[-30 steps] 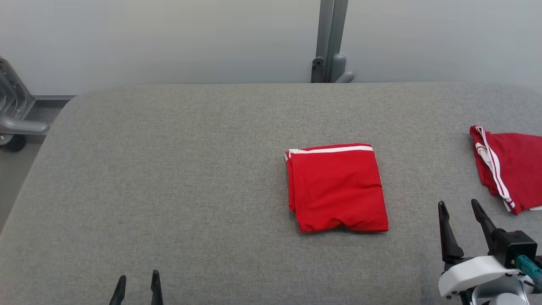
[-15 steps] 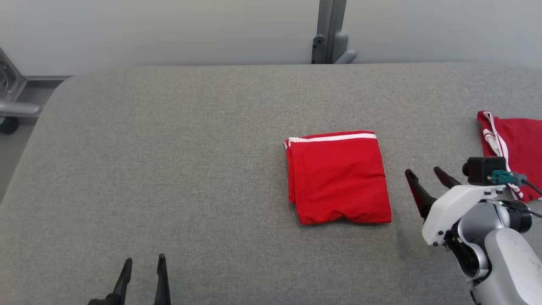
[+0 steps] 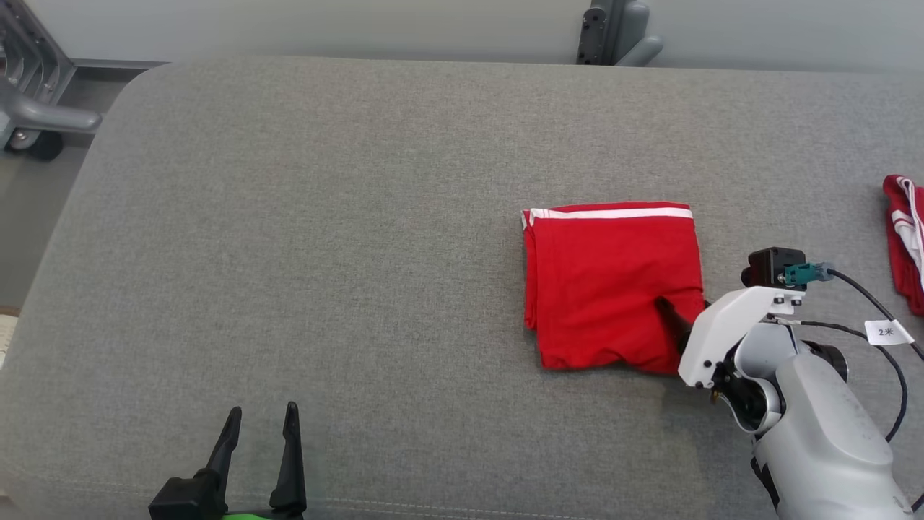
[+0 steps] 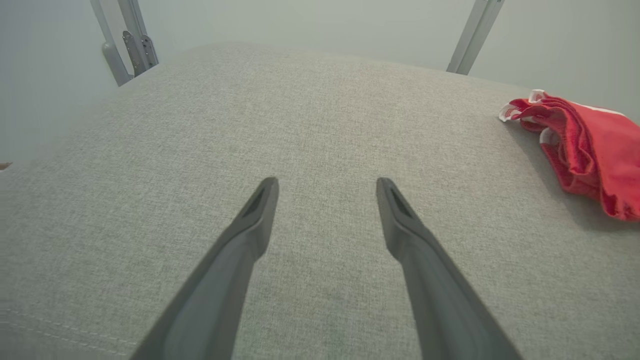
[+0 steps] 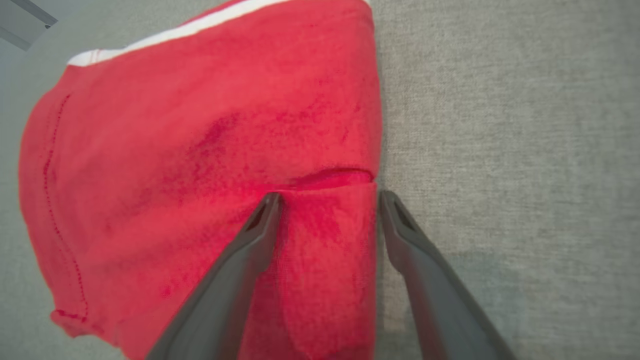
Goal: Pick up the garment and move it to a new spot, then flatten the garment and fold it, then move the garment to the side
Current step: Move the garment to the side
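The garment (image 3: 610, 282) is a red cloth folded into a rectangle with a white stripe along its far edge, lying right of centre on the grey table (image 3: 325, 238). My right gripper (image 3: 682, 309) is open at its near right corner. In the right wrist view the right gripper (image 5: 327, 197) straddles the garment's (image 5: 200, 150) right edge, with one finger over the cloth and the other over bare table. Near the front edge, my left gripper (image 3: 260, 415) is open with nothing between its fingers. The same open left gripper (image 4: 325, 182) points across bare table.
A second red piece with white trim (image 3: 906, 238) lies at the table's right edge. Red cloth (image 4: 580, 145) lies at the right of the left wrist view; it is the folded garment. A grey post (image 3: 613, 29) stands behind the table, a metal frame (image 3: 29, 101) at the far left.
My right arm has swung left and forward, from beside the second red piece to the folded garment's right edge. The head camera has tilted down. The left gripper has kept its place.
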You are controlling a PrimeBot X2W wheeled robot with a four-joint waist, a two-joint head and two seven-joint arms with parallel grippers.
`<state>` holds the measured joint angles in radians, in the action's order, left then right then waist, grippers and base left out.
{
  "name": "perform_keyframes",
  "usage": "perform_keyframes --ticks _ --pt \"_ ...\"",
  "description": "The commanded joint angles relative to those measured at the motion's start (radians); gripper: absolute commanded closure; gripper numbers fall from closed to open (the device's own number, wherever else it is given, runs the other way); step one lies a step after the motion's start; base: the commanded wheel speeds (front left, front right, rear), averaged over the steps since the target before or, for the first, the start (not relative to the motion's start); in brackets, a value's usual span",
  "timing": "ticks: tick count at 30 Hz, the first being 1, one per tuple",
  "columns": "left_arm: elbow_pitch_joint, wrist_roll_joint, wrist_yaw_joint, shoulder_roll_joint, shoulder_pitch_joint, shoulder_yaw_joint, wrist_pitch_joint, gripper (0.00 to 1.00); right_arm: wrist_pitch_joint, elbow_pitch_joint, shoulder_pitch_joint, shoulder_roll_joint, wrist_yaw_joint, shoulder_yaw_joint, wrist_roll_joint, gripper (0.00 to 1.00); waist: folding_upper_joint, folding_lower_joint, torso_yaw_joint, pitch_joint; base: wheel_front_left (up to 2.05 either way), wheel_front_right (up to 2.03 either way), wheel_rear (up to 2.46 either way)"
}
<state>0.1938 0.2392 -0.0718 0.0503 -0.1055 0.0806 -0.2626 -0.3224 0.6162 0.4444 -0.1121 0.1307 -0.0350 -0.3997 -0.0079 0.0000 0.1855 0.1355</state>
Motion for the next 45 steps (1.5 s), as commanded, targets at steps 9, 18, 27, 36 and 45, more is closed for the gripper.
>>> perform_keyframes --ticks 9,18,27,36,45 --pt "-0.024 -0.001 0.008 0.001 -0.005 -0.017 -0.002 0.00 0.077 0.085 0.072 0.004 0.000 -0.045 -0.085 1.00 0.0079 0.0000 -0.061 0.024 0.00 0.00 0.00" --pt "-0.039 -0.023 -0.013 0.001 0.043 -0.013 -0.002 0.00 0.102 0.063 0.124 -0.075 0.000 -0.109 -0.103 1.00 0.0079 0.0000 -0.228 0.062 0.00 0.00 0.00" --pt "-0.046 -0.033 -0.026 0.002 0.094 -0.006 -0.002 0.00 0.087 0.017 0.248 -0.178 0.000 -0.169 -0.071 1.00 0.0079 0.0000 -0.313 0.116 0.00 0.00 0.00" --pt "-0.060 -0.046 -0.033 0.002 0.128 -0.016 -0.002 0.00 -0.001 -0.081 0.360 -0.324 0.000 -0.143 -0.101 1.00 0.0079 0.0000 -0.308 0.201 0.00 0.00 0.00" --pt "-0.057 -0.072 -0.043 0.012 0.155 -0.012 -0.002 0.00 -0.063 -0.003 0.394 -0.406 0.000 0.058 -0.062 1.00 0.0079 0.0000 -0.257 0.276 0.00 0.00 0.00"
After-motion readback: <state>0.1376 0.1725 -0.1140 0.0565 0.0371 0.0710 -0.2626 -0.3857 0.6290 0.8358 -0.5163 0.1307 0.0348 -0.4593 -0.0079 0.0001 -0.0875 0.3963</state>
